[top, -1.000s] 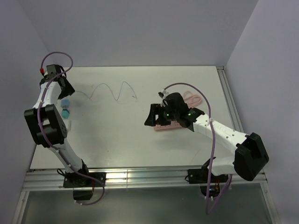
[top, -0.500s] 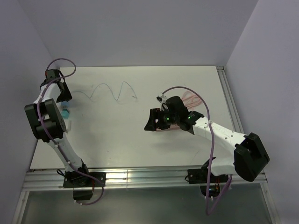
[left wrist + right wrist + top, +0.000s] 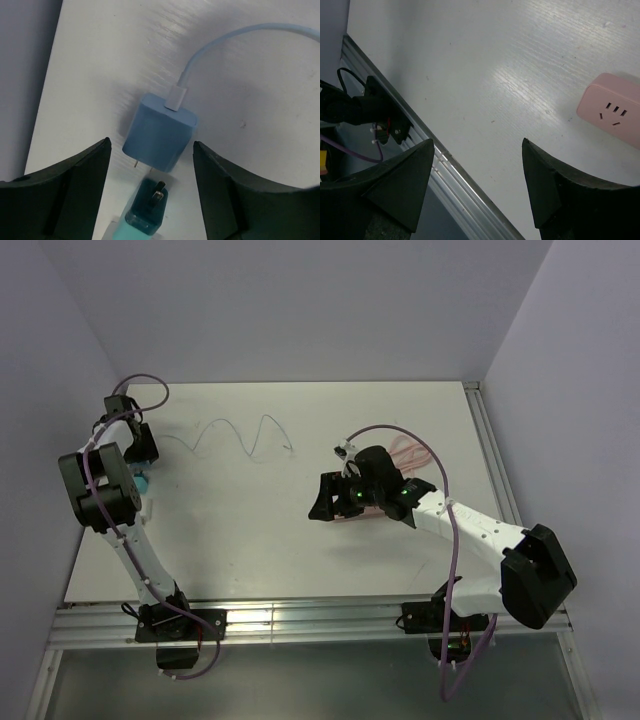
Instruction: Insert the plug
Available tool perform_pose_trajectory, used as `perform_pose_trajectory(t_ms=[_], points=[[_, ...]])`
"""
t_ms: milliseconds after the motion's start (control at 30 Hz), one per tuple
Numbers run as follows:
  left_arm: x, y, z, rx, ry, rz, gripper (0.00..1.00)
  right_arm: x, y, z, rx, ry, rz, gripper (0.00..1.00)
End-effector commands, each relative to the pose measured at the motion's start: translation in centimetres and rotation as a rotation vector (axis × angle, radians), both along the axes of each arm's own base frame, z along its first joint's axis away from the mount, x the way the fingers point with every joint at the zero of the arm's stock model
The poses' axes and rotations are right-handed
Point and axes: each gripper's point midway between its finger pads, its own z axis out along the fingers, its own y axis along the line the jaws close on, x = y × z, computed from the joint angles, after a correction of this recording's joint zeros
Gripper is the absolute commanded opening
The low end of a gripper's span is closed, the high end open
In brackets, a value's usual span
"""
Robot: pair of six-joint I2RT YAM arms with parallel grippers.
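The left hand is closing on the right thing. The left jaws stand wide apart and hold nothing, and in the left wrist view they frame a blue charger block (image 3: 160,132) with a cable (image 3: 210,47) plugged into its top, which is the plug. A teal object lies just below that block, at the bottom edge of the view, metal prong up and nearly touching the block's own pins. A straight descent and close from here would likely pinch the blue block, or nudge it into the teal object and spin both.

Both lie near the desk's (image 3: 250,530) far left edge, close to the side wall (image 3: 50,320) (little elbow room for the left arm (image 3: 100,490)), so a shove could send the small plug toward that edge. The cable could also drag the block across it.

The pink power strip (image 3: 610,107) sits well apart, on the right half, under the right arm (image 3: 470,525). The right jaws are apart too, empty, and beside the strip rather than on it — unheld, the strip may slide when the prongs press in.

The desk is smooth, white and faintly glossy, so it offers little grip. A metal rail (image 3: 300,620) runs along its near edge, and plain pale lilac walls close it in on three sides.
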Motion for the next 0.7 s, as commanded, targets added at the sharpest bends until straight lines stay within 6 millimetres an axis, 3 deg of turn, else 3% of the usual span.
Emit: perform_pose_trajectory(t_ms=[0, 100, 367, 433, 533, 567, 600, 667], points=[[1.8, 0.5, 0.9, 0.021, -0.05, -0.022, 0.7, 0.3, 0.7, 0.8, 0.026, -0.044, 0.025, 0.78], [2.2, 0.8, 0.6, 0.028, -0.061, -0.015, 0.63, 0.4, 0.6, 0.5, 0.014, -0.041, 0.022, 0.78], [2.6, 1.0, -0.2, 0.034, -0.064, -0.012, 0.62, 0.6, 0.6, 0.0, -0.006, -0.031, 0.018, 0.78], [2.7, 0.6, -0.6, 0.01, -0.061, -0.015, 0.53, 0.7, 0.6, -0.1, -0.009, -0.03, 0.018, 0.78], [2.7, 0.5, -0.2, -0.008, -0.073, 0.012, 0.3, 1.1, 0.5, 0.1, -0.021, -0.037, 0.003, 0.78], [2.9, 0.4, 0.4, -0.017, -0.094, 0.035, 0.13, 1.2, 0.4, 0.0, -0.027, -0.033, -0.013, 0.77], [3.0, 0.3, 0.9, -0.023, -0.105, 0.046, 0.05, 1.4, 0.1, -0.1, -0.044, -0.031, -0.035, 0.77], [3.0, 0.3, 2.1, -0.035, -0.133, 0.099, 0.0, 1.7, -0.2, 0.3, -0.048, -0.039, -0.056, 0.77]])
